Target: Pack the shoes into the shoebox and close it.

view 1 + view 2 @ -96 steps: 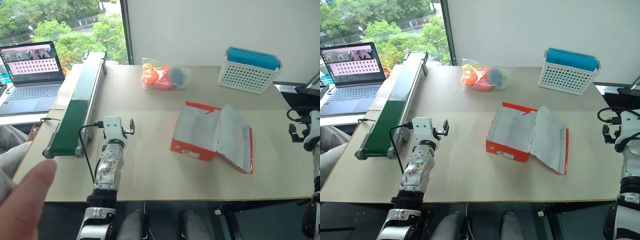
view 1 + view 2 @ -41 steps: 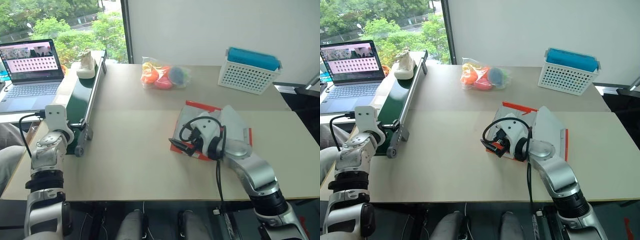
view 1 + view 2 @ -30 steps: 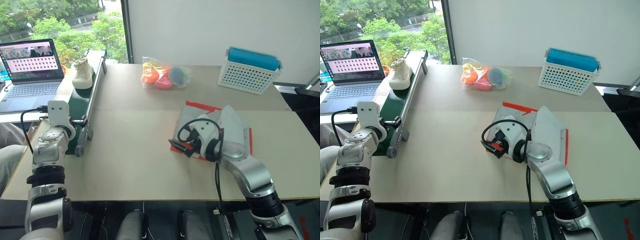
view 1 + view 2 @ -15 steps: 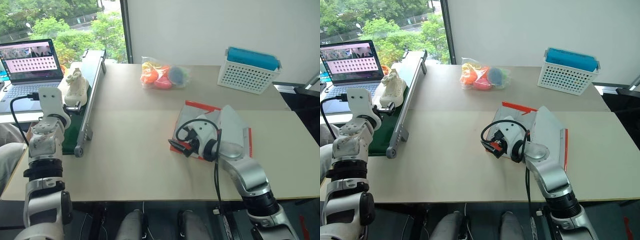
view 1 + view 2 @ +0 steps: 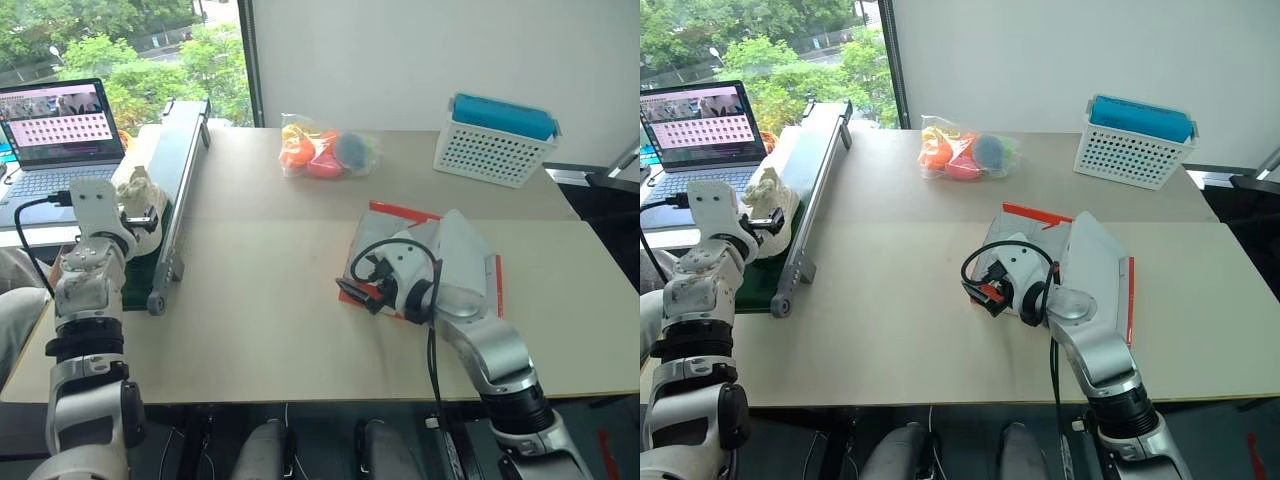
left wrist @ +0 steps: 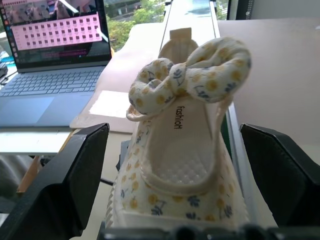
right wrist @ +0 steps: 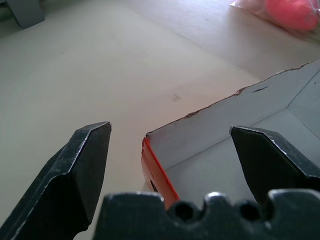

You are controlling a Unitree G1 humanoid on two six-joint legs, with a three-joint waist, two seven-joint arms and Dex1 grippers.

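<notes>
One cream shoe (image 6: pixel 180 165) with a small flower print and a bow lies on the green conveyor belt (image 5: pixel 178 170) at the table's left edge. My left gripper (image 6: pixel 174 128) is open around the shoe's toe end, one finger on each side with a gap to each. The red-orange shoebox (image 5: pixel 396 211) sits right of the table's centre, its pale lid (image 5: pixel 462 262) folded open to the right. My right gripper (image 7: pixel 170 128) is open and straddles the box's near left corner (image 7: pixel 156 172), one finger outside the wall and one over the grey inside.
A laptop (image 5: pixel 60 135) stands open beyond the belt at far left. A clear bag of orange, pink and blue toys (image 5: pixel 325 151) lies at the back centre. A white perforated basket with a blue top (image 5: pixel 496 140) stands at the back right.
The shoe has travelled down the belt toward me. My left gripper shifted left and a little up, and the shoe now lies between its fingers. The right gripper stayed at the box corner.
</notes>
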